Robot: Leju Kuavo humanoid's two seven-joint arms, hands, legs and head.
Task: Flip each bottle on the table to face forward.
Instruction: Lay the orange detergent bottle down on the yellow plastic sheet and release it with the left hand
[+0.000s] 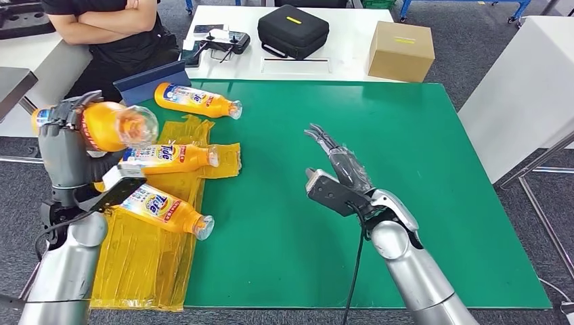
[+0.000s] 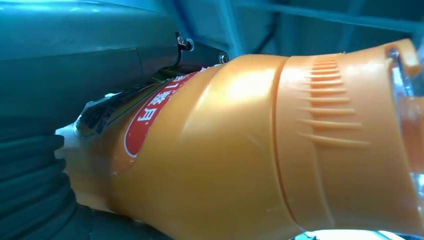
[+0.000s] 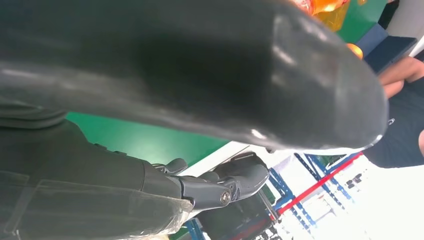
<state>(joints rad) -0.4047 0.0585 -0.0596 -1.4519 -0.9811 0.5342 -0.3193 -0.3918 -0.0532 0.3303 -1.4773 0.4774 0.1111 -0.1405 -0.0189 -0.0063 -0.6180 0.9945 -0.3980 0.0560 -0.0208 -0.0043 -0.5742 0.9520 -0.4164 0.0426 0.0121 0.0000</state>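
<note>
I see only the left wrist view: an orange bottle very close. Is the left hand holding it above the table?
Observer: Yes. In the head view the left hand grips the held bottle raised, off the green mat.
Operator: How many bottles lie on the table?
Observer: Three. The far bottle lies on the mat; the middle bottle and near bottle lie on a yellow plastic sheet.
Operator: And the right hand?
Observer: The right hand is over the mat, fingers apart, holding nothing.

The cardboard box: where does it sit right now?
In the head view the cardboard box sits on the white table beyond the green mat's far right, beside the black case.
</note>
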